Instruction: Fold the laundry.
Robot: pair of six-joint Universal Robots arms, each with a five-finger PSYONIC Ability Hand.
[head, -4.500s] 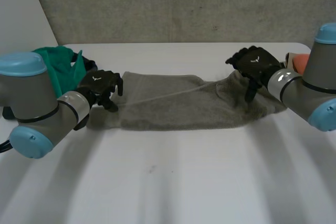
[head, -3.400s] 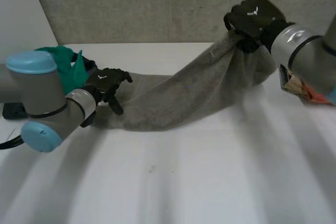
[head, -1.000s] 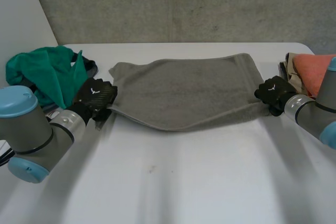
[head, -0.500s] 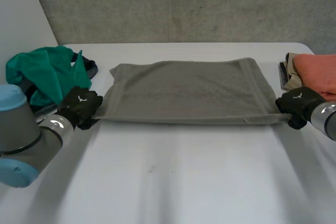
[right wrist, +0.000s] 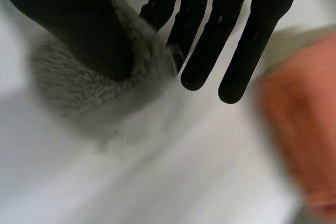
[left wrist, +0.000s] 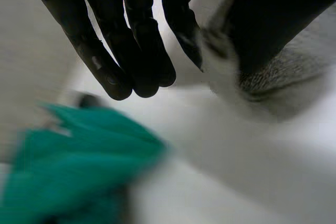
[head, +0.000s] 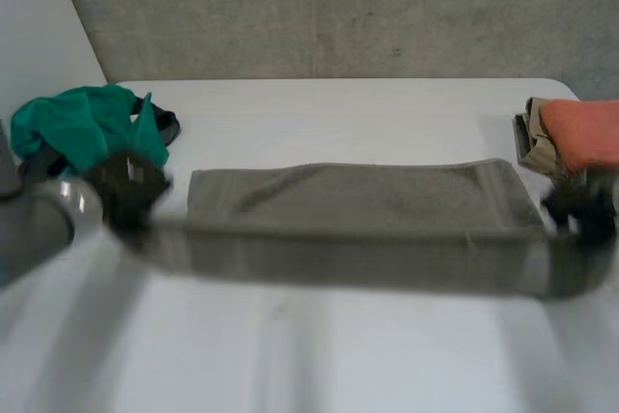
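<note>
A grey towel (head: 358, 195) lies stretched across the middle of the white table (head: 319, 355), its near edge lifted and taut between my two hands. My left hand (head: 126, 191) holds the towel's near left corner. In the left wrist view, the thumb and a finger of that hand (left wrist: 131, 24) pinch the grey cloth (left wrist: 262, 74). My right hand (head: 580, 212) holds the near right corner. The right wrist view has this hand (right wrist: 236, 24) pinching a bunch of the towel (right wrist: 79, 85) between thumb and finger.
A green garment (head: 87, 132) is heaped at the table's left edge, just beyond my left hand, and appears again past its fingertips (left wrist: 79, 171). Orange and tan folded cloths (head: 575, 132) sit at the right edge, close beside my right hand (right wrist: 302, 129).
Both hands have drawn back toward the table's front, dragging the towel's near edge with them. The towel, bunched and lifted seconds ago, now lies spread wide and nearer.
</note>
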